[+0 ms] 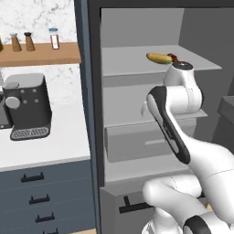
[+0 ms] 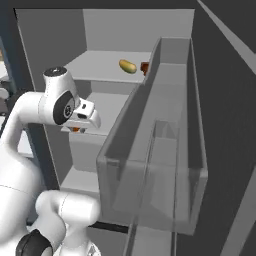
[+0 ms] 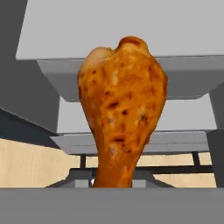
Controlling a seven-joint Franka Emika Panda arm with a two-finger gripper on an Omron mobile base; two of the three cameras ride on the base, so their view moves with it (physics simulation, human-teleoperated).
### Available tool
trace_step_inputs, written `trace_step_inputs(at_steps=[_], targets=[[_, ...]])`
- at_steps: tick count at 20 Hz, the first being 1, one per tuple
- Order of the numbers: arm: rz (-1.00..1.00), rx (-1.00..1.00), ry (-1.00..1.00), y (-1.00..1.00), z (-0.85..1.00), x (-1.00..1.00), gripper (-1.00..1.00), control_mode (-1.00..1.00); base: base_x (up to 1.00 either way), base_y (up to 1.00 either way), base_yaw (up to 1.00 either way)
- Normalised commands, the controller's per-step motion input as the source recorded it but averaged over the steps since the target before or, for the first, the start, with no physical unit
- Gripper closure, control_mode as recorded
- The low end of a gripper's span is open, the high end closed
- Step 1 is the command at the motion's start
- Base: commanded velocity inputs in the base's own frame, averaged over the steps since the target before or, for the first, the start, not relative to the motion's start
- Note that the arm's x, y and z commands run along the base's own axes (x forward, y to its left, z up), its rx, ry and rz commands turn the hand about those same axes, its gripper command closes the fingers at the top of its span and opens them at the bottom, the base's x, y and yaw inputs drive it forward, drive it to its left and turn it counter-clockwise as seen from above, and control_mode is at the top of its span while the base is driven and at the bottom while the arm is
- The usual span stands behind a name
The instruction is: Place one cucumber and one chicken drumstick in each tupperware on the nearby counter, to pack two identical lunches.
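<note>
A browned chicken drumstick (image 3: 120, 113) stands close in front of the hand camera, thick end up, its thin end running down to the bottom edge where the fingers grip it. My gripper (image 2: 76, 128) is shut on it, inside the open fridge at the height of the middle shelf; a bit of orange meat shows under the white hand. In the left base view my own arm hides the hand. The white counter (image 1: 55, 146) lies left of the fridge. The cucumber and the tupperware are out of view.
On the top fridge shelf (image 1: 132, 61) lie a yellow-brown oblong food (image 1: 158, 58) and a small dark red item (image 2: 145, 67). A grey drawer (image 1: 132, 144) sits below the hand. The open fridge door (image 2: 165, 150) with clear bins stands right. A black coffee machine (image 1: 27, 107) occupies the counter.
</note>
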Motion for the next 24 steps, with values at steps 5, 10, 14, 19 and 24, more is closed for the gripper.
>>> trace_step_inputs(at_steps=[5, 10, 14, 19, 24], targets=[[0.00, 0.00, 0.00, 0.00, 0.00, 0.00, 1.00, 1.00, -0.90, 0.36, -0.05], [0.00, 0.00, 0.00, 0.00, 0.00, 0.00, 1.00, 1.00, -0.47, 0.96, -0.14], [0.00, 0.00, 0.00, 0.00, 0.00, 0.00, 1.00, 1.00, -0.16, 1.00, -0.16], [0.00, 0.00, 0.00, 0.00, 0.00, 0.00, 1.00, 1.00, -0.06, 1.00, -0.12], [0.00, 0.00, 0.00, 0.00, 0.00, 0.00, 1.00, 1.00, -0.01, 1.00, -0.04]])
